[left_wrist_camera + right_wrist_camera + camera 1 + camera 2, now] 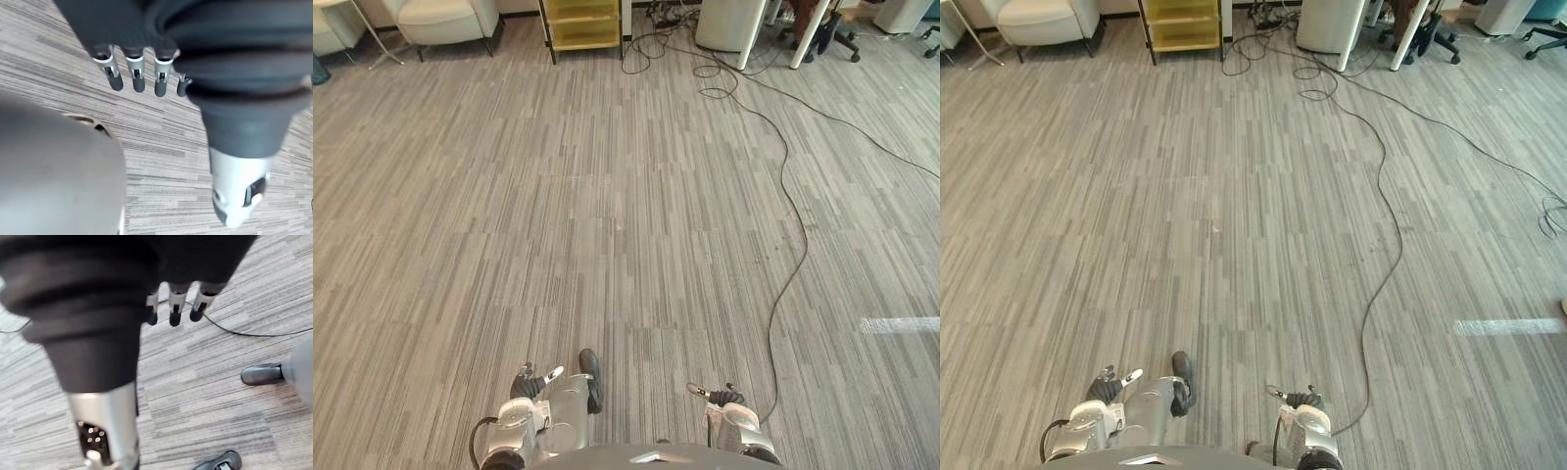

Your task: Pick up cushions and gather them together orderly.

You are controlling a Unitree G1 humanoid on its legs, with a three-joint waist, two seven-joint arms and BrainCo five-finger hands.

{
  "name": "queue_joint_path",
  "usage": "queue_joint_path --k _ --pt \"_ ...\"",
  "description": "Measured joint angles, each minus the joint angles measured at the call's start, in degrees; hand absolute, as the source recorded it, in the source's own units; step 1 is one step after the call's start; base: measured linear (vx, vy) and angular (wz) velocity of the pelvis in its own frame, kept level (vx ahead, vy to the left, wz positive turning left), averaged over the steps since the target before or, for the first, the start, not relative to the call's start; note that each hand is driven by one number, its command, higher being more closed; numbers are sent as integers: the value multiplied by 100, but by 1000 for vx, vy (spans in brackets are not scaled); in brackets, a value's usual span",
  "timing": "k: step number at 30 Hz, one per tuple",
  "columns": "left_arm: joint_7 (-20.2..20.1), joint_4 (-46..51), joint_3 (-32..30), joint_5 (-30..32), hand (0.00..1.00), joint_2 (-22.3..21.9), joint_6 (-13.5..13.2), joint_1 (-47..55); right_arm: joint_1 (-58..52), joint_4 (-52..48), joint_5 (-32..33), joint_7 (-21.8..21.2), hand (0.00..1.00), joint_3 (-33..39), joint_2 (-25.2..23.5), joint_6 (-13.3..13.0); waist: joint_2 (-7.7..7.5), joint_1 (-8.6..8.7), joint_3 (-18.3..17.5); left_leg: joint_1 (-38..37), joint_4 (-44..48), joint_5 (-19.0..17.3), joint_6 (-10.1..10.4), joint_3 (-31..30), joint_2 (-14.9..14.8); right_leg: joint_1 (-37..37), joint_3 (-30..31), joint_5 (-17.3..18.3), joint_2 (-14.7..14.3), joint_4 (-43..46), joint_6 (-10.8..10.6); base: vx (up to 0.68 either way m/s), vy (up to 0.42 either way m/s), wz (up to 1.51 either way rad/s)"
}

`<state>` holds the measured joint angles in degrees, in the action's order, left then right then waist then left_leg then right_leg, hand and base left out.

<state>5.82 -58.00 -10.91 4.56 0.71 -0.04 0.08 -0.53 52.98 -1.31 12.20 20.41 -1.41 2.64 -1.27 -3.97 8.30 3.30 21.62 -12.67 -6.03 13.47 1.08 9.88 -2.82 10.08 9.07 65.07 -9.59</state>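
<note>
Both arms hang low at the bottom edge of the eye views, over grey striped carpet. My left hand (525,383) is at the lower left, and its straight fingers (137,78) point down at the floor with nothing in them. At the lower right is my right hand (725,398), with fingers (175,309) likewise straight and holding nothing.
A white armchair (445,20) stands at the far left. A yellow shelf cart (580,24) is beside it. White desk legs (753,39), a tangle of cables (677,39) and an office chair (843,35) are at the far right. Open carpet (607,225) lies between.
</note>
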Motion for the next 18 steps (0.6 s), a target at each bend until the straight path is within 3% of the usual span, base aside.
queue_joint_path --k 2,4,5,7,8,10,11,12,13,14,15,16,18 --pt "0 6 4 8 0 -36 4 -57 -94 -190 -34 -90 0 4 -2 -52 67 96 20 -596 -397 -213 9 -290 5 670 -416 249 -44 -288 276 430 3 68" --pt "2 1 2 7 0 -57 5 -106 -119 -253 -34 -100 0 41 -32 -67 -31 97 55 -843 -494 -443 71 -463 21 1042 -565 343 -74 -1057 391 374 -72 52" --pt "2 -3 -22 7 0 -74 4 -109 -151 -232 -33 -102 0 91 -14 -45 -43 103 63 -1056 -568 -563 154 -603 -13 1186 -571 312 -190 -2220 490 365 -135 43" --pt "2 -18 -22 7 0 -115 3 -109 -149 -236 -11 -113 0 244 -32 -53 -41 151 60 -1283 -788 -660 264 -795 -26 1196 -537 -64 -259 -3755 536 392 -173 61" --pt "0 -39 -51 7 0 -149 2 -109 -148 -212 -14 -122 0 353 -19 -33 -41 186 60 -1487 -912 -786 372 -997 -28 1196 -392 -426 -254 -4611 572 482 -241 68" --pt "1 -104 -205 7 0 -229 1 -94 -142 -194 -18 -152 0 436 2 -8 79 234 16 -1701 -1002 -961 471 -1222 -172 1179 -412 -992 -317 -4415 659 538 -264 67" --pt "3 -176 -295 7 0 -270 -1 -24 -132 -165 -25 -163 0 453 33 -12 166 221 -80 -1841 -1023 -948 522 -1368 -289 1187 -459 -964 -415 -4086 725 575 -260 58" --pt "-2 -172 -358 7 0 -352 -4 -10 -70 -93 -26 -163 0 449 97 -14 309 222 -108 -1795 -685 -886 621 -1364 -426 1160 -607 -719 -460 -3892 820 683 -304 64" --pt "1 -161 -521 4 0 -447 -7 -62 25 -24 -39 -169 0 435 167 -15 459 234 -82 -1312 542 -771 817 -1351 -600 954 -782 -478 -507 -3803 900 668 -303 49" --pt "-3 -124 -656 4 0 -512 -7 -49 38 -31 -37 -167 0 430 213 -13 585 220 -59 -766 1856 -334 1093 -1335 -796 650 -892 -308 -585 -3848 974 552 -240 37" --pt "-3 -92 -702 4 0 -529 -8 -29 38 -28 -35 -159 0 416 225 -14 579 186 -34 -501 2495 -11 1186 -1328 -917 480 -896 -224 -650 -3901 1025 557 -206 6" --pt "-5 -28 -706 5 0 -518 -8 14 41 -21 -24 -155 0 311 246 -11 652 134 -11 -96 3556 52 1229 -1099 -1202 53 -919 -109 -796 -4096 1089 533 -158 -20" --pt "-4 151 -676 4 0 -473 -13 86 33 30 -12 -156 0 142 197 -13 600 72 16 436 4228 -37 1085 -497 -1525 -742 -893 -46 -858 -4662 1112 571 -140 -17"
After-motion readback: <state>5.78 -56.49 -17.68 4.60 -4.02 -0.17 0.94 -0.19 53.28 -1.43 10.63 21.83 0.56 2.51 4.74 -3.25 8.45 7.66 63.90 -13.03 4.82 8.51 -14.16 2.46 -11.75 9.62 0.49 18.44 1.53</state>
